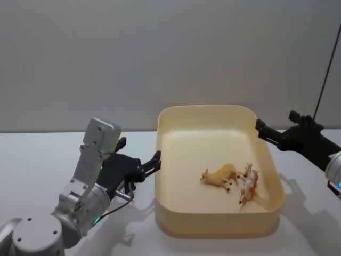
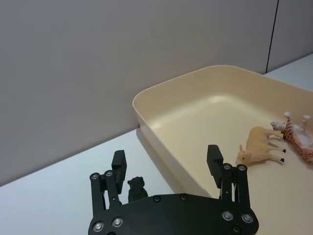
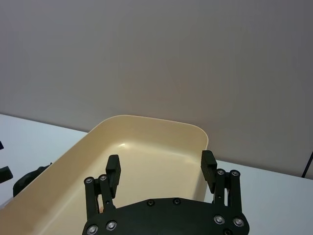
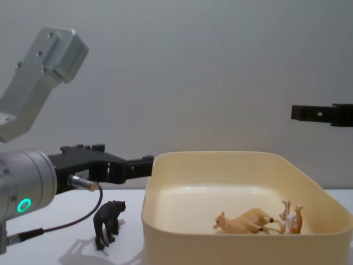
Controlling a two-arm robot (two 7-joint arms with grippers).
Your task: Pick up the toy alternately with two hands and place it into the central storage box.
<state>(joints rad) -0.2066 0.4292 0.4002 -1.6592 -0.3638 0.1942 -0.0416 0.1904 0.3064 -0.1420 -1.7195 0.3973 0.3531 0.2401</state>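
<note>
A small black animal toy [image 4: 108, 223] stands upright on the white table just left of the central storage box [image 4: 220, 160]. My left gripper [image 2: 166, 161] hovers open a little above the black toy [image 2: 137, 188], its fingertips reaching toward the box's left wall [image 1: 157, 184]. Inside the box lie a tan animal [image 1: 221, 176] on its side and a striped tiger [image 1: 249, 184] on its back. Open and holding nothing, my right gripper [image 3: 160, 166] hangs over the box's far right corner [image 1: 253, 114].
The white table [image 1: 42, 154] runs left and right of the box, with a plain grey wall behind. A thin dark cable [image 1: 326, 69] hangs at the far right. The left arm's silver body with its green light [image 4: 23, 205] sits low at the left.
</note>
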